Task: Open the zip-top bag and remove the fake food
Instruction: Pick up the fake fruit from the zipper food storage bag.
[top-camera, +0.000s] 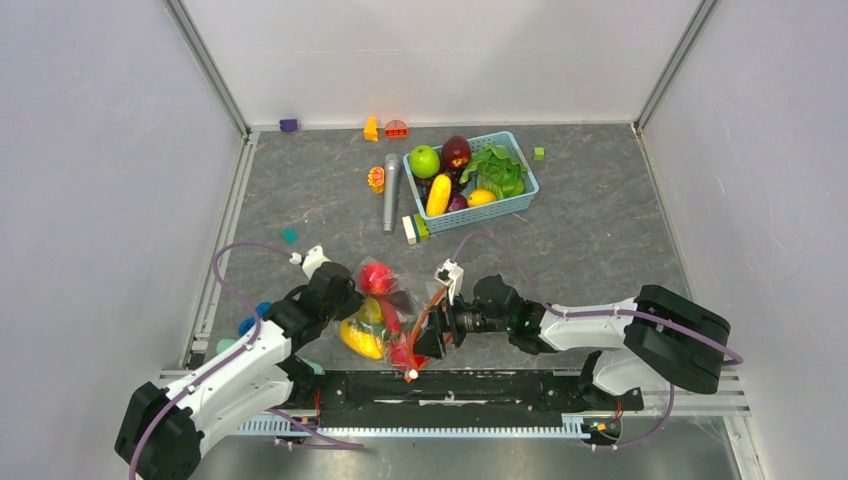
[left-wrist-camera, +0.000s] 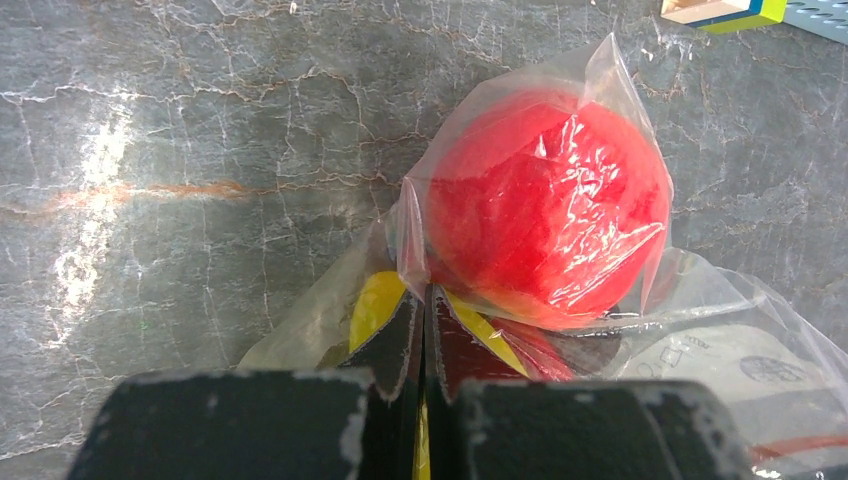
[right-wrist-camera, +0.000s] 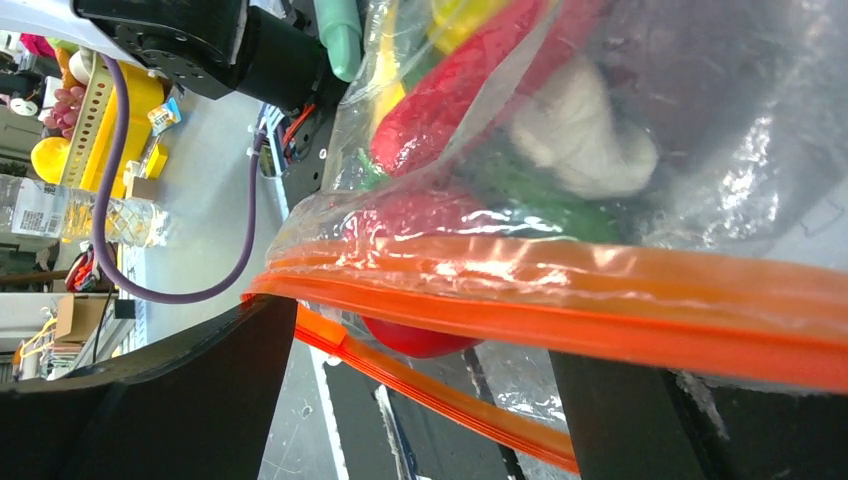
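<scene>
Table (top-camera: 300, 200): grey, mottled stone-pattern surface.
Bag (top-camera: 400, 300): clear crinkly film, lying at the near table edge between both grippers. Its long axis runs far-to-near, and the orange zip strip (right-wrist-camera: 560, 290) faces right.
Fake food (left-wrist-camera: 545, 205), inside the bag: a glossy red ball, a yellow piece and a white lump. The outlines are blurred by the film.
Left gripper (left-wrist-camera: 425, 300): fingers together, pinching the film beside the ball.
Right gripper (right-wrist-camera: 420, 400): jaws spread wide, straddling the strip. Contact cannot be determined.
</scene>
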